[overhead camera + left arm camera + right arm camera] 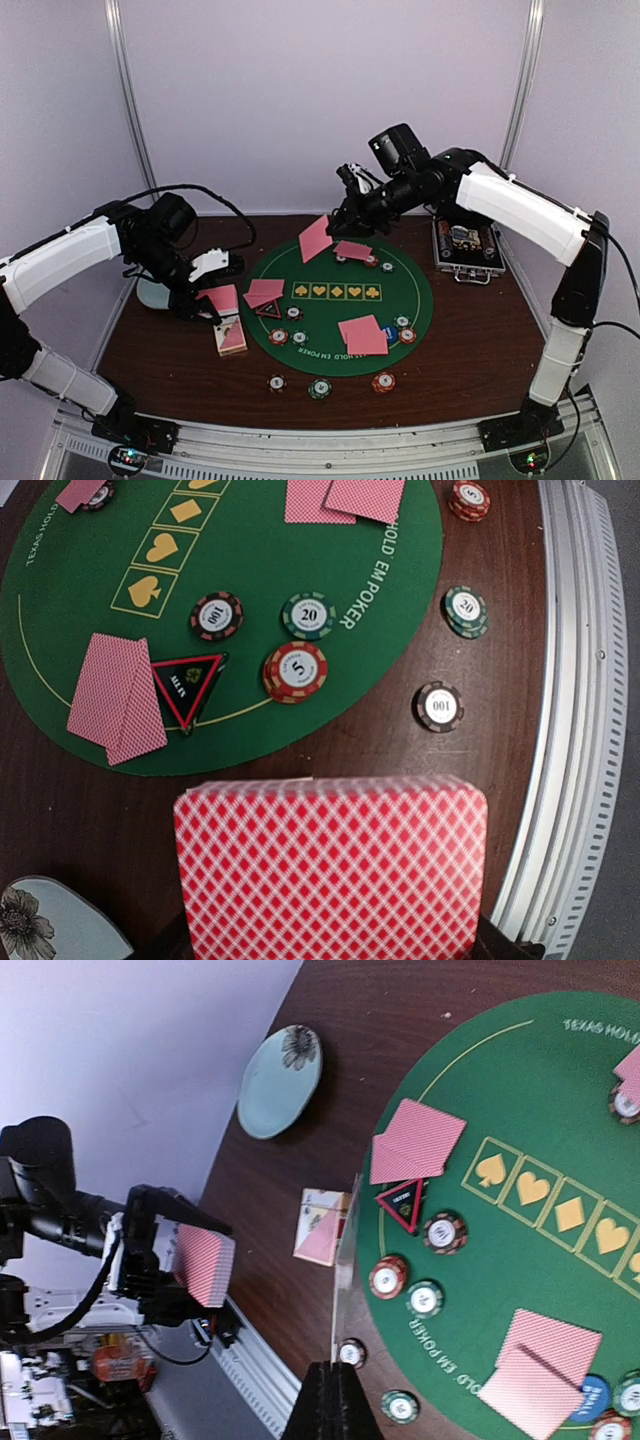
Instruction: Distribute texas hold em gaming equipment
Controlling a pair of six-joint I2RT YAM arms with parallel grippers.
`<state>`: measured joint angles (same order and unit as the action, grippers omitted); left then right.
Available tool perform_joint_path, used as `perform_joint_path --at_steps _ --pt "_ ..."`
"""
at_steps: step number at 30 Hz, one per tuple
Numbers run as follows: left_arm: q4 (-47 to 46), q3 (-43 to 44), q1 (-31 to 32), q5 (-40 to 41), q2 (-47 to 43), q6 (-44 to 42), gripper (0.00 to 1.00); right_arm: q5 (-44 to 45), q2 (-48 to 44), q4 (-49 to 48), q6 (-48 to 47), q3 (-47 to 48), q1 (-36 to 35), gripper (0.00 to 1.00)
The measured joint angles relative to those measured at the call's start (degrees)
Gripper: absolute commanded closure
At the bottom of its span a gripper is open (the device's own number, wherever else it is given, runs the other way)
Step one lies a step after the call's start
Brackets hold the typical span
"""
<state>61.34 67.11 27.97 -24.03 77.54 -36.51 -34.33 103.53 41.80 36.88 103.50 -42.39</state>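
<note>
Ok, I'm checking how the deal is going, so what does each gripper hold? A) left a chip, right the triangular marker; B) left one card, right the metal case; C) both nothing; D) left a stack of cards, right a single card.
D: the left gripper is clamped on a stack of cards that fills its wrist view, and the right gripper pinches a single card.

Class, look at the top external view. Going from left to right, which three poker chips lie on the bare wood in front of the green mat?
black poker chip → green poker chip → red poker chip
</note>
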Motion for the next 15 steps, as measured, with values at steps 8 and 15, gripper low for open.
perform_joint_path --at_steps 8,15 --pt "0.02 -1.01 0.0 1.25 -0.81 0.02 1.0 19.87 9.99 18.97 -21.51 15.54 -1.46 1.0" --pt "0.11 -1.36 -0.2 2.4 -1.16 0.02 1.0 36.59 15.19 21.92 -37.11 16.96 -5.4 1.0"
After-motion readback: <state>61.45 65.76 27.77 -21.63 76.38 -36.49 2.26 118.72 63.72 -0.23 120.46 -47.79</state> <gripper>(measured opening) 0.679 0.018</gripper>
